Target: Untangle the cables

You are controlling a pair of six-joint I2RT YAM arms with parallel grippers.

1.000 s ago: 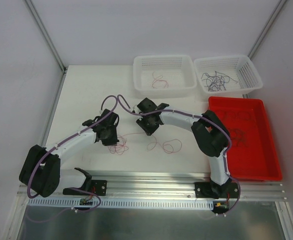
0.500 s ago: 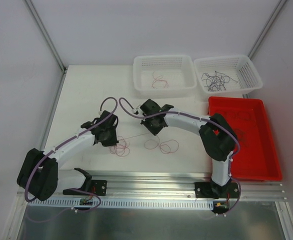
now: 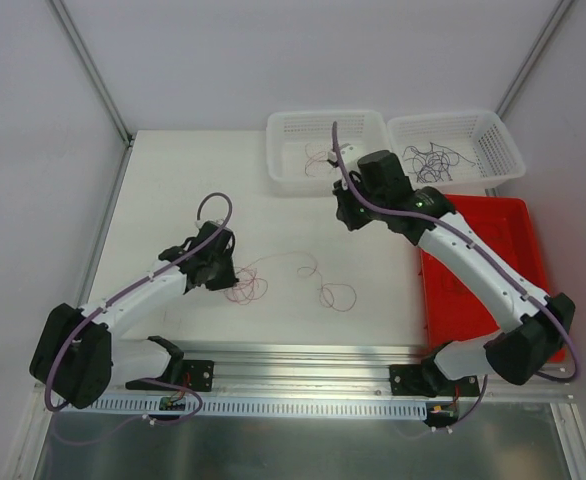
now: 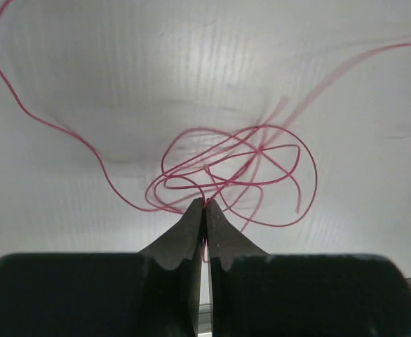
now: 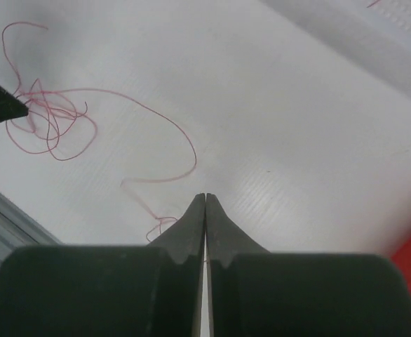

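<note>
- My left gripper (image 4: 204, 208) sits low on the table (image 3: 173, 180), its two fingers clenched on a strand at the near edge of the red tangle (image 4: 233, 165). A sliver of red shows in the slit between them. I hold this point down as an anchor, so the knot has something to pull against.
- The red tangle lies on the white surface just ahead of my left fingertips. It is several overlapping loops crossing at one spot, with one tail curving off to the left of my wrist view and another running to the upper right.
- My right gripper (image 5: 205, 199) hangs well above the table, near the closer white basket (image 3: 283, 125). Its fingers are pressed tip to tip. A small red curl vanishes just beside one of them, but I cannot tell whether any strand is caught between them.
- A long red strand (image 5: 193, 156) runs from the tangle in a wide arc towards my right side and ends in a loop (image 3: 339, 296) on the table. It lies slack, so I judge nothing is being drawn out of the knot right now.
- The closer basket holds one red cable (image 3: 318, 160), and the far basket (image 3: 503, 140) holds dark cables (image 3: 431, 160). I take these as colour bins, which would explain my right gripper being up by the red one.
- The red tray (image 3: 499, 239) beside my right arm holds faint dark wires that are yet to be sorted.
- The tangle looks far from undone, and wire this thin slips easily from a pinch.
</note>
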